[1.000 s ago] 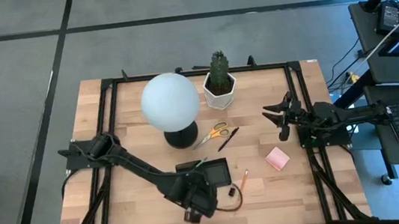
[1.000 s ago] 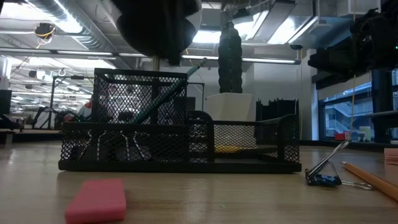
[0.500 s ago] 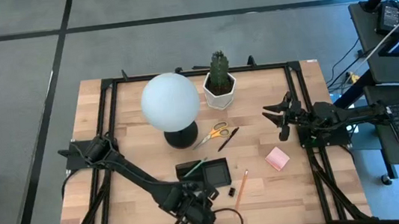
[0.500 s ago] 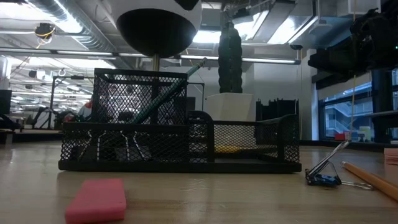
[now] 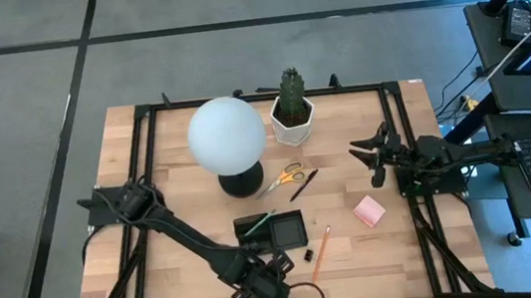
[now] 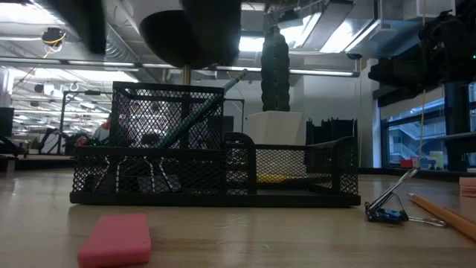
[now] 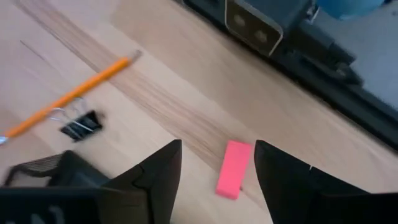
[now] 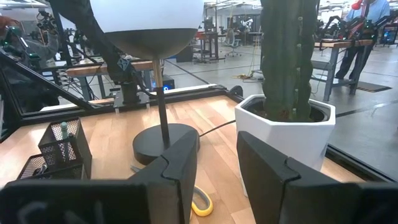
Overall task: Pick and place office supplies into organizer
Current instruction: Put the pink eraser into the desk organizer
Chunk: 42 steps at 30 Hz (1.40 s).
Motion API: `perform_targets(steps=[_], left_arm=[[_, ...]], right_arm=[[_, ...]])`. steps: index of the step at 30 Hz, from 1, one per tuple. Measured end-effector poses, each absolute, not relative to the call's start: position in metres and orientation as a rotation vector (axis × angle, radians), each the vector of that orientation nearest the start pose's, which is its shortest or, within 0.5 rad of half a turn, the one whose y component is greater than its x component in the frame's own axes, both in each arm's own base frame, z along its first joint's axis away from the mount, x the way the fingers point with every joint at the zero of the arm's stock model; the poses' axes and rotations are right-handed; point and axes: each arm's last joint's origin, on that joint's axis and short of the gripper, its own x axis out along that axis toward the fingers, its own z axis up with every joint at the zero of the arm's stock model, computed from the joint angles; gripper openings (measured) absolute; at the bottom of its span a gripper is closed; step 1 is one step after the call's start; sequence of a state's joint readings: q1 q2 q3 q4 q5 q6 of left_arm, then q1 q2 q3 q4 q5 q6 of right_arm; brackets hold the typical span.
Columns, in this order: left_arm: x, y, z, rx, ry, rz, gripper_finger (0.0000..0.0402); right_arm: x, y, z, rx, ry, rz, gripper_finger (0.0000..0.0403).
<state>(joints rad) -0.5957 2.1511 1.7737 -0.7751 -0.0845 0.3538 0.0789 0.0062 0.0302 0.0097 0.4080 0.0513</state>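
I read the job as barely started. The organizer [image 5: 273, 229] sits near the counter's front edge with a green pencil [image 6: 201, 110] leaning in its tall mesh cup and binder clips in the compartment before it. Left out on the counter are the scissors [image 5: 285, 178], a black pen [image 5: 304, 185], the pink sticky-note pad [image 5: 369, 211], an orange pencil [image 5: 322, 246], a binder clip [image 7: 79, 125] and the pink eraser [image 7: 234, 168]. My left hand [image 7: 217, 163] hovers released above the eraser at the front edge. My right hand [image 8: 216, 155] waits by the right edge, fingers apart, empty.
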Motion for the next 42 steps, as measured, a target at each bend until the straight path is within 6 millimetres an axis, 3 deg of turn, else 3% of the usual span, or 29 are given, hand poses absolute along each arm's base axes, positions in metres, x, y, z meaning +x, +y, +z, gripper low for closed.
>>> perform_targets(steps=[16, 42], left_arm=[[0.383, -0.256, 0.154, 0.704, 1.143, -0.635, 0.0182], [0.390, -0.257, 0.156, 0.759, 1.058, -0.571, 0.0177]], right_arm=[[0.094, -0.004, 0.174, 0.079, -0.045, -0.328, 0.0119], [0.094, -0.004, 0.174, 0.074, -0.044, -0.328, 0.0119]])
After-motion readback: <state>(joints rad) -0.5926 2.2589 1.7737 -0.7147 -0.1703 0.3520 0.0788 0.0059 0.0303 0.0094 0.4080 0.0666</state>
